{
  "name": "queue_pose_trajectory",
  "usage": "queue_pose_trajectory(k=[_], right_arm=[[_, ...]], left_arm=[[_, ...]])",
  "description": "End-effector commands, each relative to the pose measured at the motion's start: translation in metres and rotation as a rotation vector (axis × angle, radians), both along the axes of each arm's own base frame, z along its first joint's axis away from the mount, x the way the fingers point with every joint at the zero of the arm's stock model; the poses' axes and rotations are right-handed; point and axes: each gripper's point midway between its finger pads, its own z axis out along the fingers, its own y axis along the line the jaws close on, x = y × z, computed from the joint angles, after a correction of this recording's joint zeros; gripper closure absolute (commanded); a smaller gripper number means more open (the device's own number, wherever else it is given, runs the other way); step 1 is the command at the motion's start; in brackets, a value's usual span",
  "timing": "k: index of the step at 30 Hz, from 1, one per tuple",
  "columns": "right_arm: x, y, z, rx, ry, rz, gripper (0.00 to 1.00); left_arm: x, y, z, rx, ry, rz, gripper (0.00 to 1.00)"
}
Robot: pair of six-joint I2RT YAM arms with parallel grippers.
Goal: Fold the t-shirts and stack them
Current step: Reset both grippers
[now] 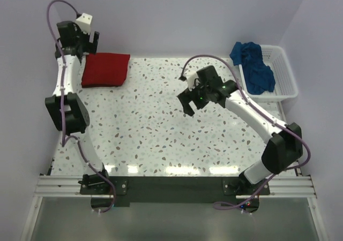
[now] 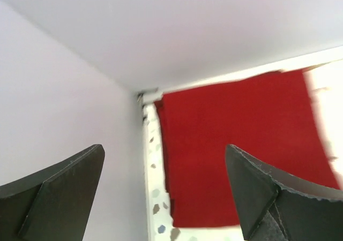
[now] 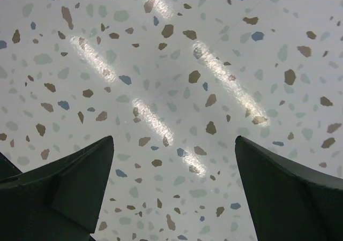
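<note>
A red t-shirt (image 1: pixel 105 69) lies folded in a flat rectangle at the table's far left corner. In the left wrist view the red t-shirt (image 2: pixel 241 150) fills the area under and beyond my fingers, beside the wall. My left gripper (image 1: pixel 92 44) hovers well above its far left edge, open (image 2: pixel 166 198) with nothing between the fingers. A blue t-shirt (image 1: pixel 252 64) hangs crumpled over the rim of the white basket (image 1: pixel 284 75) at the far right. My right gripper (image 1: pixel 194 106) is open over bare table near the middle, holding nothing (image 3: pixel 174 193).
The speckled terrazzo table (image 1: pixel 155 134) has walls close along its left and far sides. The basket stands at the far right edge. Cables loop above both arms.
</note>
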Motion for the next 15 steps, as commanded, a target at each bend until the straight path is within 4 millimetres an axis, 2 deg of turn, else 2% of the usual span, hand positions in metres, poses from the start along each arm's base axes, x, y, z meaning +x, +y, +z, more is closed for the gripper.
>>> queue_pose_trajectory(k=[1,2,3,4,5,6,7,8,9,10,11,12,13,15], right_arm=[[0.003,-0.017,0.035,0.082,-0.062,-0.062,0.01],[0.004,-0.021,0.037,0.092,-0.060,-0.078,0.01],[0.008,-0.030,0.041,0.101,-0.063,-0.107,0.01],[0.005,-0.034,0.047,0.121,-0.066,-0.113,0.01],[0.006,-0.038,0.049,0.132,-0.063,-0.131,0.01],[0.009,-0.048,0.052,0.142,-0.065,-0.160,0.01],[0.008,-0.052,0.051,0.151,-0.055,-0.172,0.02],[0.009,-0.062,0.054,0.163,-0.059,-0.204,0.01],[0.008,-0.067,0.054,0.167,-0.053,-0.219,0.01],[0.005,-0.073,0.049,0.166,-0.032,-0.238,0.01],[0.005,-0.080,0.050,0.182,-0.029,-0.260,0.01],[0.004,-0.086,0.048,0.183,-0.022,-0.275,0.01],[0.000,-0.090,0.040,0.179,-0.003,-0.287,0.01],[-0.002,-0.101,0.036,0.179,-0.001,-0.321,0.01]], left_arm=[[-0.053,-0.068,0.098,-0.194,-0.073,-0.204,0.00],[-0.070,-0.083,0.117,-0.228,-0.091,-0.238,0.00],[-0.082,-0.095,0.116,-0.245,-0.062,-0.277,0.00],[-0.094,-0.109,0.104,-0.258,-0.019,-0.321,0.00],[-0.108,-0.128,0.117,-0.242,-0.030,-0.341,0.00],[-0.119,-0.138,0.098,-0.249,0.018,-0.338,0.00],[-0.135,-0.148,0.108,-0.235,0.007,-0.345,0.00],[-0.146,-0.173,0.102,-0.232,0.028,-0.388,0.00],[-0.156,-0.181,0.076,-0.241,0.077,-0.387,0.00],[-0.174,-0.202,0.086,-0.242,0.053,-0.425,0.00],[-0.182,-0.210,0.081,-0.251,0.058,-0.443,0.00],[-0.195,-0.217,0.052,-0.270,0.118,-0.447,0.00],[-0.208,-0.222,0.054,-0.282,0.108,-0.457,0.00],[-0.223,-0.236,0.037,-0.288,0.133,-0.488,0.00]])
